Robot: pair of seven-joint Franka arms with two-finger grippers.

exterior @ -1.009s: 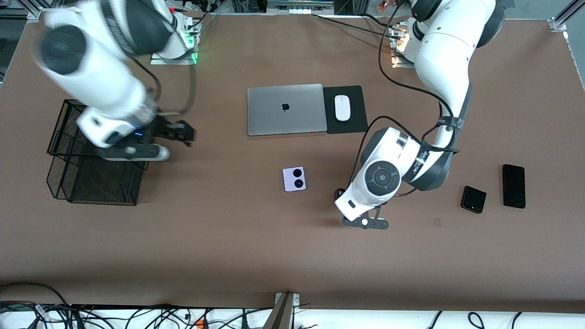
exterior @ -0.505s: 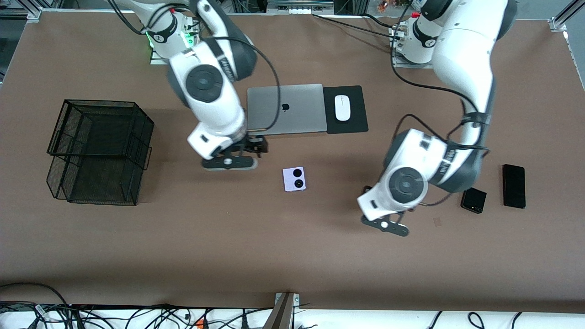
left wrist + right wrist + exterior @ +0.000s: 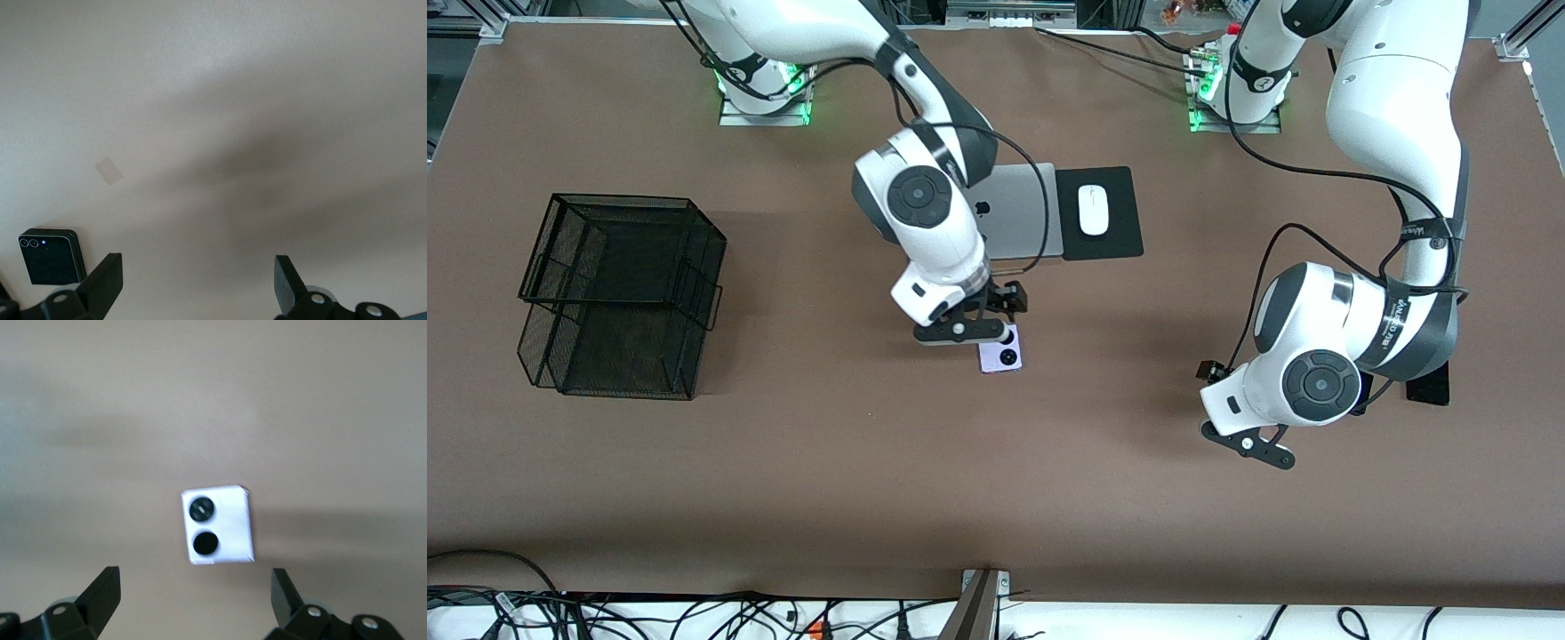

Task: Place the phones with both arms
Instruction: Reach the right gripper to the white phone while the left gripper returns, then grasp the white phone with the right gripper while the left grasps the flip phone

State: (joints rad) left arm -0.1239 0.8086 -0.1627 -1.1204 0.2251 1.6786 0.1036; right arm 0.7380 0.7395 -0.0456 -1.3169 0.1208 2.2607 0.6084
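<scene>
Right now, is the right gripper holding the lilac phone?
No: in the right wrist view the lilac phone lies flat on the table, apart from the open right gripper.

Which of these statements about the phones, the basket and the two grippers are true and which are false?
1. The right gripper is over the lilac phone with fingers open. True.
2. The left gripper holds the small black phone. False: its fingers are open and empty, and the phone lies on the table.
3. The wire basket holds a phone. False: none shows in it.
4. The white mouse sits on a black pad. True.
</scene>
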